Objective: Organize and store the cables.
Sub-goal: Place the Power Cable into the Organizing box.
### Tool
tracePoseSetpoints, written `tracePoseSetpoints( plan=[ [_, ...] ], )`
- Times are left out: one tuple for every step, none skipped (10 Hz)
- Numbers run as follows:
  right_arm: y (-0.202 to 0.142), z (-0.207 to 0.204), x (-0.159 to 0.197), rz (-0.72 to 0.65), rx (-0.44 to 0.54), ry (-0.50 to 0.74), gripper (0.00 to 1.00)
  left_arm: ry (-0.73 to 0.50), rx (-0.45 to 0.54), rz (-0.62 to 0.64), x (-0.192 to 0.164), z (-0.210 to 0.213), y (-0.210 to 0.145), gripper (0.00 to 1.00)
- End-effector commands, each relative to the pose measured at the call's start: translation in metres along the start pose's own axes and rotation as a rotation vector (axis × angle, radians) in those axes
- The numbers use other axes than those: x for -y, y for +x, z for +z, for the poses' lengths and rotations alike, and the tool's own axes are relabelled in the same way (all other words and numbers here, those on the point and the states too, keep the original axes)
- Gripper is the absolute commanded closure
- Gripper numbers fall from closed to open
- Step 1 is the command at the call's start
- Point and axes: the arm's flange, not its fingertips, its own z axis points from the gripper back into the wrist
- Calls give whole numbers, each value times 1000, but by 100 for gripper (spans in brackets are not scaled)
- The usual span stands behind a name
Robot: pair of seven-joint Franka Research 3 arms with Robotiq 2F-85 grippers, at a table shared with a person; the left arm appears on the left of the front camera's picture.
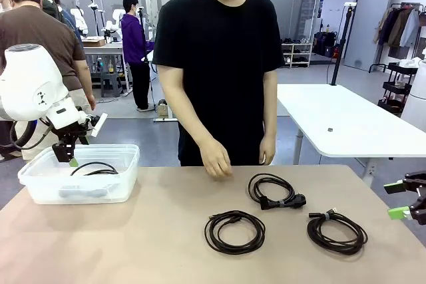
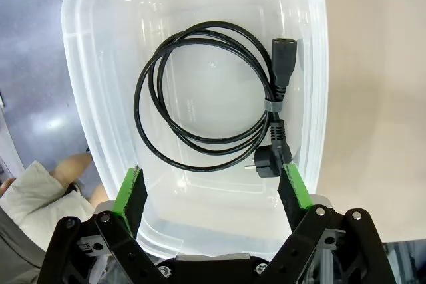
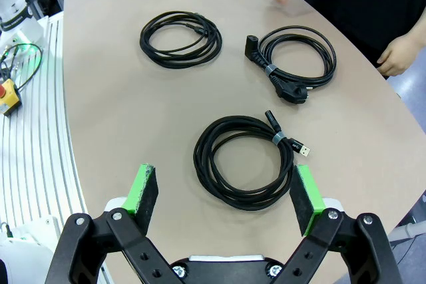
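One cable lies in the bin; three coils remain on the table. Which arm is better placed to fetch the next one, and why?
Right, likely. The right jaws stand open, framing the nearest coil on the table; the left jaws hang open over the bin, away from all three.
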Motion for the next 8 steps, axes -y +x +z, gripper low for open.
tracePoseSetpoints(
  plan=[
    [0, 0, 0, 0, 0, 0, 0, 0, 0, 0, 0, 0, 0, 0],
    [18, -4, -1, 32, -73, 7, 0, -51, 7, -17, 8, 20, 1, 0],
    [31, -8, 6, 44, -96, 18, 0, -97, -15, -21, 21, 36, -1, 0],
    [41, -11, 10, 57, -136, 29, 0, -128, 9, -14, 39, 53, -4, 0],
    [49, -13, 12, 58, -128, 43, 0, -149, 75, 4, 60, 68, -7, 0],
    [52, -20, 10, 62, -158, 68, 0, -166, 121, -10, 81, 77, -7, 0],
    [56, -23, 8, 65, -148, 92, 0, -181, 132, 9, 98, 82, -6, 0],
    [58, -24, 5, 62, -189, 96, 0, -173, 187, 0, 114, 88, -2, 0]
  ],
)
